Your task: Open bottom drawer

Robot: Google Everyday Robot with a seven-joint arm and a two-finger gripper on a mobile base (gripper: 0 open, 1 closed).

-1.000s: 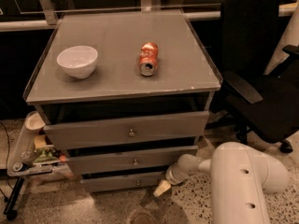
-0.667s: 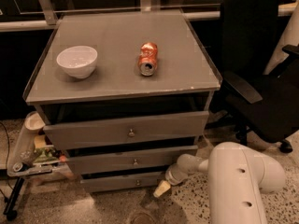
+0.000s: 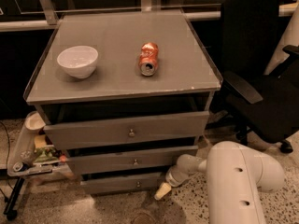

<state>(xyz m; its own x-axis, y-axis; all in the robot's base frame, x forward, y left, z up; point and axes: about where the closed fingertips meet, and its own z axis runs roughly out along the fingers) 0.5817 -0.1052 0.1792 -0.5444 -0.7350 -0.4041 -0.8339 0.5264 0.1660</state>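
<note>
little has moved since a second ago. the white arm [image 3: 240,185] has slid a touch to the left, while the pincer [image 3: 163,191] sits at almost the same low spot near the floor. the bottom drawer front has come out slightly, so we judge that the pull has just started and the task is barely begun.

in the camera view, the pincer hangs just beside the right end of the bottom drawer [image 3: 110,185], its cream tip angled down and to the left. we cannot tell whether it is wide or narrow, and we see nothing held in it. the knob [image 3: 138,184] lies to the left of the pincer at about its height, near but apart, with no contact that we can see. above and left of the pincer come the middle drawer [image 3: 107,163] and then the top drawer [image 3: 93,133]. far above it, a bowl [image 3: 77,60] and a can [image 3: 148,58] rest on the cabinet top [image 3: 187,59]. a chair [image 3: 261,78] stands up and to its right.

we judge the pull is the step in hand. the pincer is drawing the drawer out at its right end, not by the knob, and so small a hold could easily slip.
</note>
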